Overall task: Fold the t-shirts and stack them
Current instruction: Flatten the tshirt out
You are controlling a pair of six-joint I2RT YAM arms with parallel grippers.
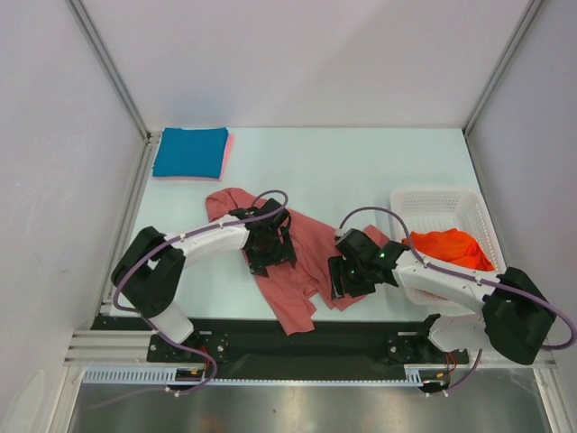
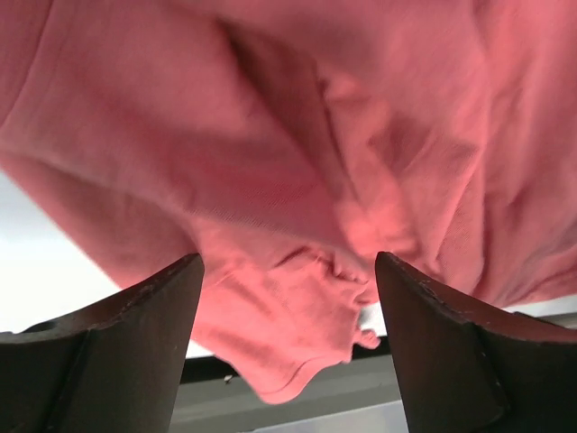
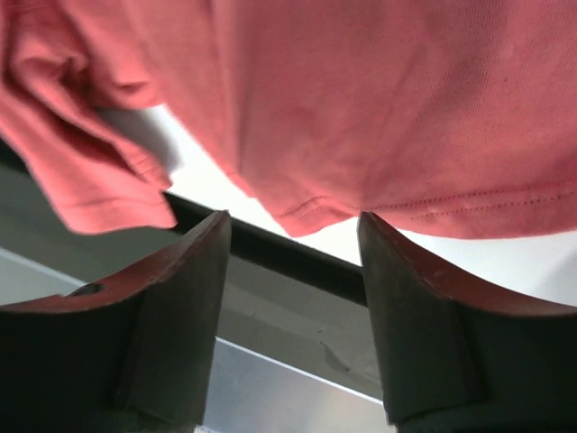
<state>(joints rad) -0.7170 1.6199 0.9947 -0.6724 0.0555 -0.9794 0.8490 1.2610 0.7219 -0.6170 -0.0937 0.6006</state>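
Salmon-red t-shirt (image 1: pixel 306 262) lay crumpled mid-table, toward the near edge. In the top view you had the left arm bent in from its base, with the left gripper (image 1: pixel 266 266) low over the shirt's left-centre. The right arm reached in from the right, with the right gripper (image 1: pixel 341 289) at the shirt's right near side. A teal-blue t-shirt (image 1: pixel 189 152) sat folded at the far left corner on a light pink t-shirt (image 1: pixel 229 153), well apart from both arms. A white basket (image 1: pixel 437 194) held an orange-red t-shirt (image 1: pixel 451 248), just beside your right forearm. Bare table (image 1: pixel 361 171) lay open beyond the shirt; the black rail (image 1: pixel 270 334) ran near its lowest tip.

Left wrist view: the left gripper (image 2: pixel 288 266) had its fingers (image 2: pixel 144 334) spread wide with nothing clamped. Wrinkled salmon-red t-shirt (image 2: pixel 315 162) filled the view past the tips; whether they touched it, cannot tell. White table (image 2: pixel 36 271) showed at left.

Right wrist view: the right gripper (image 3: pixel 293 221) also had its fingers (image 3: pixel 171 316) apart, gripping nothing. The salmon-red t-shirt (image 3: pixel 406 108) hem lay just past the tips, above the table (image 3: pixel 207 171) and black rail (image 3: pixel 270 253).
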